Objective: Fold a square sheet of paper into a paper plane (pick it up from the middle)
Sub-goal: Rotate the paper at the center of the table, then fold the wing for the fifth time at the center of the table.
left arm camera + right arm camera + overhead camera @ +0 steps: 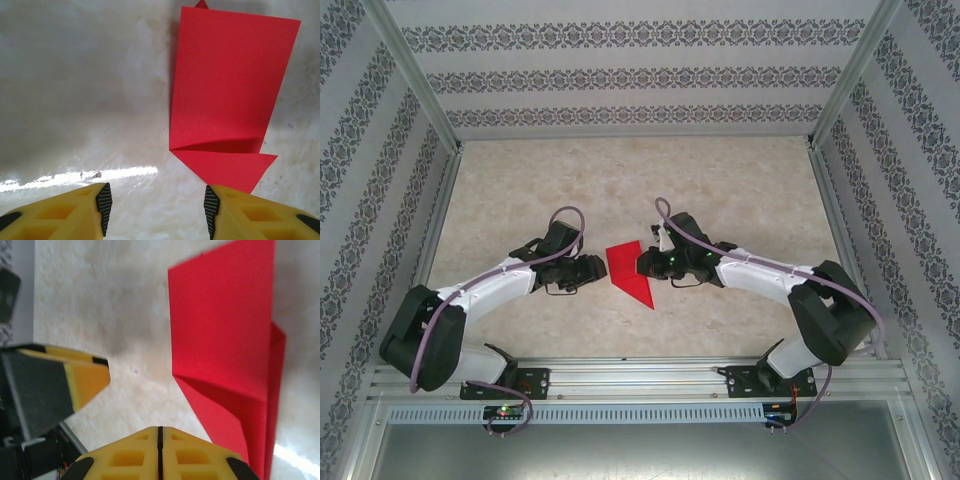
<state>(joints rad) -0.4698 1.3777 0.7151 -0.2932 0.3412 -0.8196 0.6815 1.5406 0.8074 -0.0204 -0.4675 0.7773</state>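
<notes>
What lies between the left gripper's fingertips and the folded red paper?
Only bare tabletop. In the left wrist view, the open left gripper faces the red paper across a pale marbled surface with a streak of glare.

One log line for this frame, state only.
paper: part-folded, unheld | left gripper: open, empty | right gripper: shut, empty, beside paper
</notes>
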